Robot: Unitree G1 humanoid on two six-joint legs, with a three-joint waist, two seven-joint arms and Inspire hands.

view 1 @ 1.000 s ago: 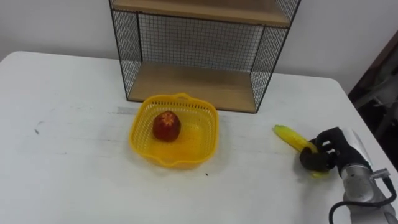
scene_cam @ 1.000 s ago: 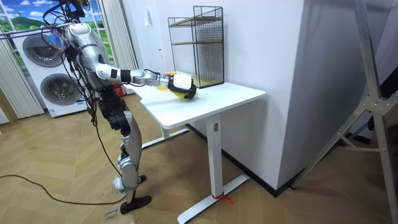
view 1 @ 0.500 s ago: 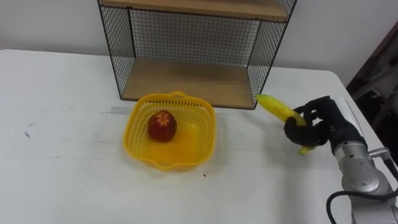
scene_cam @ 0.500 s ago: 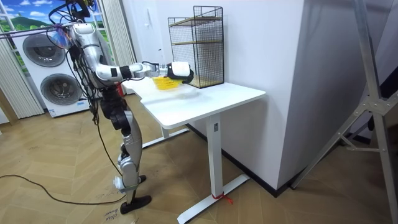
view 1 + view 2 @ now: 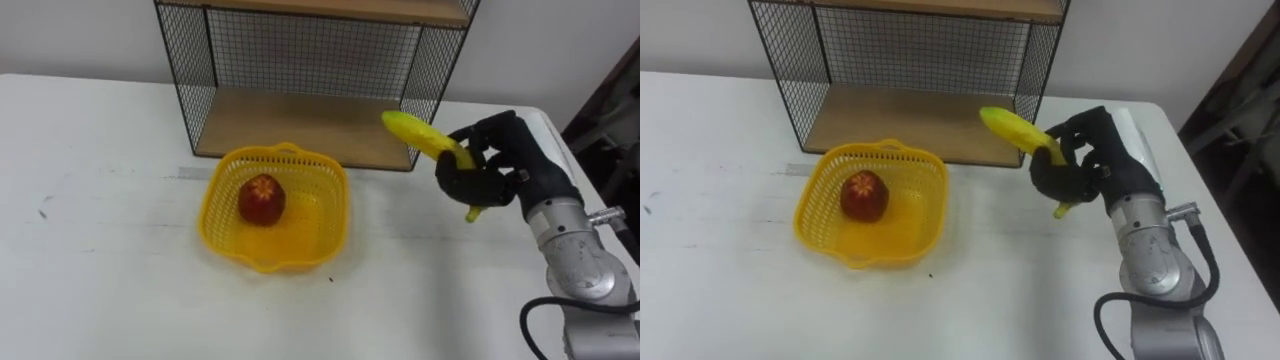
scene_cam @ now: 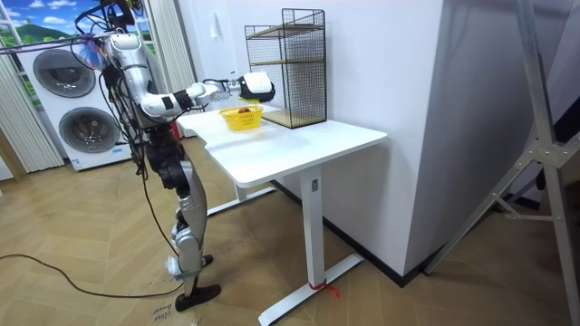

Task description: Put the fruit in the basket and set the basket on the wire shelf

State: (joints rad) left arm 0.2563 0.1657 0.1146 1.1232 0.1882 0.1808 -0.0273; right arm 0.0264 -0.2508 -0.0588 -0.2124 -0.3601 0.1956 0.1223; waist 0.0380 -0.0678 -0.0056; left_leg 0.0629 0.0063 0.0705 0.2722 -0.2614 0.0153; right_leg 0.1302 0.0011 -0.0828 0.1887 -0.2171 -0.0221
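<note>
- Right hand [image 5: 505, 165] is closed around banana [image 5: 420, 137], held above table [image 5: 100, 150].
- Banana's long axis is diagonal, free end toward wire shelf [image 5: 310, 60].
- Bare tabletop separates it from basket [image 5: 216, 218].

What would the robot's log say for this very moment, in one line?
right hand: shut on banana, held above table | basket: on table, holds red fruit | wire shelf: no basket yet

Banana [image 5: 425, 139] lifted off table, basketward
</note>
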